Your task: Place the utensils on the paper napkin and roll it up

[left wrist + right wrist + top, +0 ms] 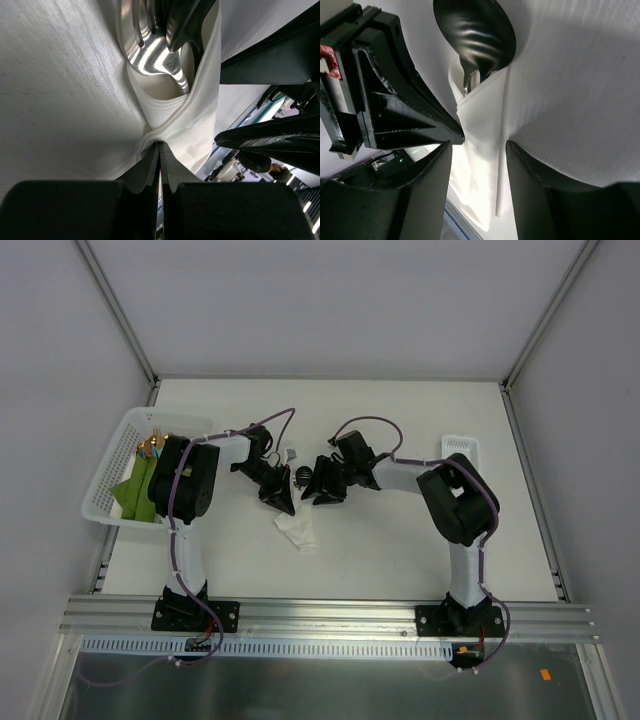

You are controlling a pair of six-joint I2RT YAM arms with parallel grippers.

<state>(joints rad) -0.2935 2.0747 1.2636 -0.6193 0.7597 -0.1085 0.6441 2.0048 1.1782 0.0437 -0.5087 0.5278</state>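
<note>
Left claw (160,147) first: pressed fully together, tips clamped on a crease of the paper napkin (176,122) at the very end of the fingers. Just beyond those tips, tucked in the loose white pocket: the utensils (150,55), glossy, the fork silver and the spoon dark, with the round bowl of the spoon (475,35) poking out past the paper. Between the two claws, then, a half-wrapped bundle close over the table (580,100); cannot tell whether resting or lifted slightly. Right claw (479,147) facing the left one: fingers apart, straddling the napkin's free tail without gripping it, left claw's tip touching the paper just ahead of the near finger. As to handling, probably thin, soft and easily torn, with no stiffness of its own, so likely to sag, unroll or rip if tugged by one corner. Cutlery likely light, rigid and slick, apt to slide out of the open end when tilted. Best taken across the body of the bundle, where the stiff handles back the paper, closing gently and keeping the roll level rather than pulling on the loose flap.
</note>
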